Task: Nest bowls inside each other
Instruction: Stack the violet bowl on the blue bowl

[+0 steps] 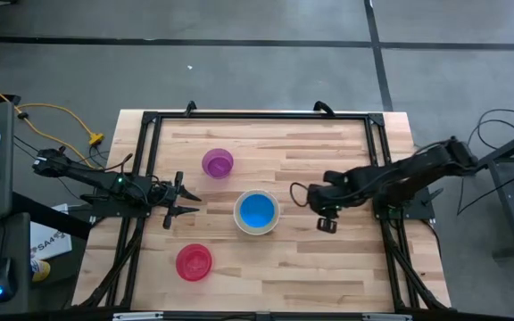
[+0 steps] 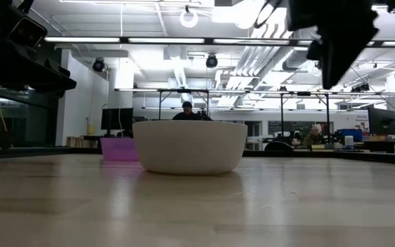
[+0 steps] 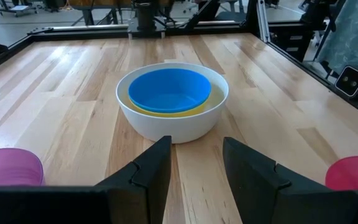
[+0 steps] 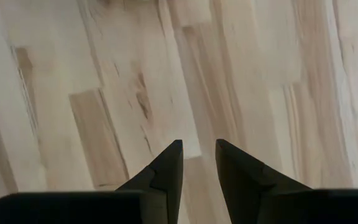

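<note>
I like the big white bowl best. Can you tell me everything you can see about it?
The white bowl is round, smooth and looks like plastic, with a thick rim and plain sides. It stands upright on the wooden table, near the middle. Nested inside it is a yellow bowl, only its edge showing, and a blue bowl sits in that. No gripper touches it. The purple bowl and pink bowl stand apart from it.

yellow bowl (image 3: 166, 109): mostly covered by the blue bowl (image 3: 169, 89) — only a rim sliver is seen
red-pink bowl (image 3: 353, 173): cut off at the frame edge
purple bowl (image 3: 8, 167): likewise cut off
</note>
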Controlling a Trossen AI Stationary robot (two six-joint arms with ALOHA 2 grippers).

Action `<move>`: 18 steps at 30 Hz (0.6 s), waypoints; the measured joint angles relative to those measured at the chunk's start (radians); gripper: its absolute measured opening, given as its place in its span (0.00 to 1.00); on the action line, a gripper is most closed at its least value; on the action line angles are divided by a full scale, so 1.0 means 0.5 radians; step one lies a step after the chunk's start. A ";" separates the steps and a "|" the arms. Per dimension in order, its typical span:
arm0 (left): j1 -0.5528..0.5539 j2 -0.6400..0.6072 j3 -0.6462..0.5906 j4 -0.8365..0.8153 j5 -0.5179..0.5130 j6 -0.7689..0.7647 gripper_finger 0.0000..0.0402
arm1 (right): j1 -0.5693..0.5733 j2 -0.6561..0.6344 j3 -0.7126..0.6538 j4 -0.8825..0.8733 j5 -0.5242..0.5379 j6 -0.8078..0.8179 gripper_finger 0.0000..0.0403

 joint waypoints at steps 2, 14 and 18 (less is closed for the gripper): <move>0.000 0.000 0.000 0.000 -0.001 -0.001 0.36 | 0.000 -0.077 -0.101 0.027 0.001 0.004 0.22; 0.000 -0.001 0.000 0.001 -0.001 0.000 0.36 | -0.001 -0.384 -0.505 0.220 0.018 0.004 0.22; 0.000 -0.001 0.000 0.001 -0.001 0.000 0.36 | -0.001 -0.388 -0.516 0.241 0.018 -0.003 0.22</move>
